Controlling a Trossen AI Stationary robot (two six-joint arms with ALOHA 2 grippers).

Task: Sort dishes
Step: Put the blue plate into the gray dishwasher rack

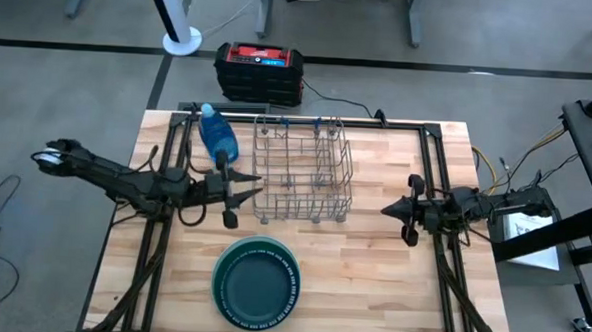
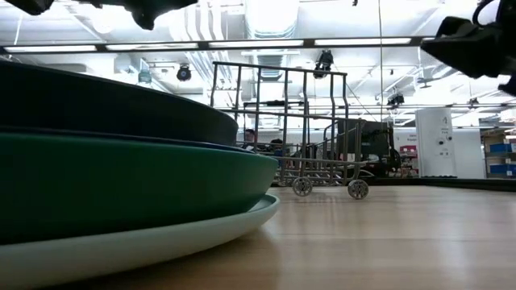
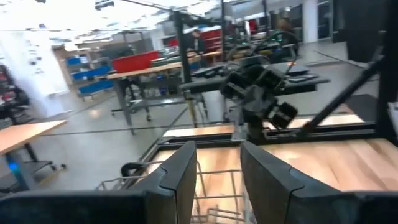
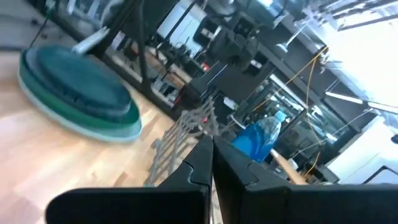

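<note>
Right up close in the low view sits my stack of plates [image 2: 121,185]: a dark one on top, a green one under it, a pale one at the bottom. It rests on the wooden table [image 2: 387,242]. Farther back stands the wire rack [image 2: 310,129]. Behind it is a big room with long bright lights. I can read no words on anything there.

From high up, the stack of plates [image 1: 256,281] lies at the near middle edge of the table [image 1: 371,279], with a dark teal plate on top. The wire rack [image 1: 303,169] stands in the middle and a blue bottle [image 1: 216,135] lies just beside its left side. My left gripper [image 1: 237,193] hangs by the rack's left side, fingers spread apart. My right gripper [image 1: 410,213] waits to the rack's right. A black and red box [image 1: 259,70] sits on the grey floor behind the table.

My left wrist shows my two fingers [image 3: 177,180] with a gap between them, above the rack's wires.

My right wrist shows my fingers [image 4: 198,163] pressed together, holding nothing. The plates [image 4: 78,96] and the bottle [image 4: 260,137] lie beyond them.
</note>
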